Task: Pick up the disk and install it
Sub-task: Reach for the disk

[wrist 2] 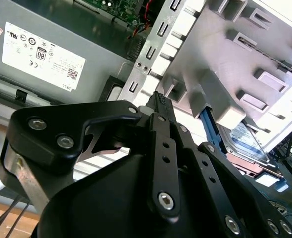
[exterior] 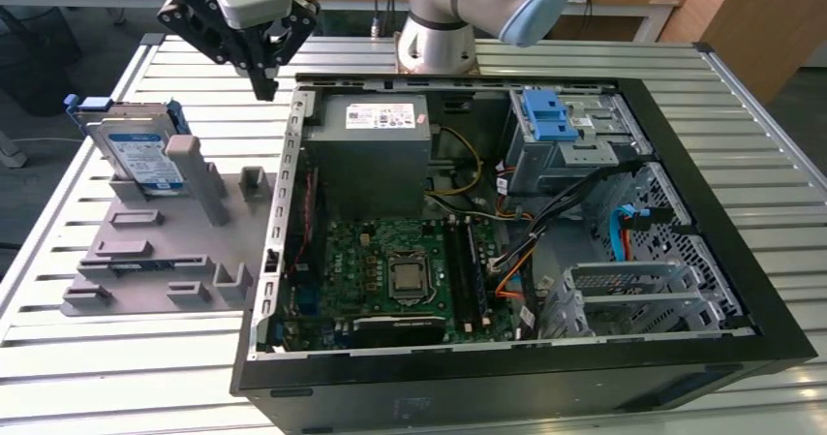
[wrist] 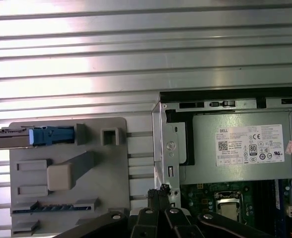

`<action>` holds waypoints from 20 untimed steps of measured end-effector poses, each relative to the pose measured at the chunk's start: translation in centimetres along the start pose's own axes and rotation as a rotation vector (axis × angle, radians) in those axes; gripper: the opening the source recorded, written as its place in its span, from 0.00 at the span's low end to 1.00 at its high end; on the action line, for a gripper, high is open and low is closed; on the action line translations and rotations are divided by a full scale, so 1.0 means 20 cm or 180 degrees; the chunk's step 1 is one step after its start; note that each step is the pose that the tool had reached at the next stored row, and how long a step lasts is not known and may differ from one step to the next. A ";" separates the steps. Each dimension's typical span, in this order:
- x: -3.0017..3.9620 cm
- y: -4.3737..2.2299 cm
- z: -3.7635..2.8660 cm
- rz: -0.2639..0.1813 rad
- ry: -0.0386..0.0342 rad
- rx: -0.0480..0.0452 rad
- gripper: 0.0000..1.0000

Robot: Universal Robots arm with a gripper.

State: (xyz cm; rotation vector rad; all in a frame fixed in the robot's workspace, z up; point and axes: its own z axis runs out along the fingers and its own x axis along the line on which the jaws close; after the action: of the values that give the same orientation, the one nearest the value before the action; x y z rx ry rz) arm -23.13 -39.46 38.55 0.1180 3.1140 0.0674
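The disk point(exterior: 136, 149), silver with a white-and-blue label and a blue bracket, stands upright on edge in a grey holder point(exterior: 155, 251) on the exterior view's left. In the first wrist view the disk point(wrist: 36, 136) shows edge-on, and in the second wrist view the disk point(wrist 2: 245, 139) lies beyond the holder's posts. My gripper point(exterior: 266, 84) hangs above the table between the holder and the case's far corner, a good way from the disk. Its fingertips are shut together with nothing between them, as the gripper point(wrist 2: 158, 99) and the gripper point(wrist: 160, 191) show in both wrist views.
An open computer case point(exterior: 723, 164) lies on the slatted metal table point(exterior: 104, 377). It holds a grey power-supply box point(exterior: 375, 144), a green motherboard point(exterior: 387, 270), cables and a drive cage with blue latch tabs point(exterior: 548, 115). The arm's base point(exterior: 437, 28) stands behind the case.
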 end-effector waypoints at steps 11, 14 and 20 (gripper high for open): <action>0.017 0.002 0.001 0.0000 0.0000 0.0000 0.11; 0.026 0.005 0.001 0.0000 0.0000 0.0000 0.11; 0.054 0.016 0.002 0.0000 0.0000 0.0000 0.11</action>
State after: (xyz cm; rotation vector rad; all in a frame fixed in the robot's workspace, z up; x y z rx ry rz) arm -24.17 -39.05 38.51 0.1181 3.1140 0.0676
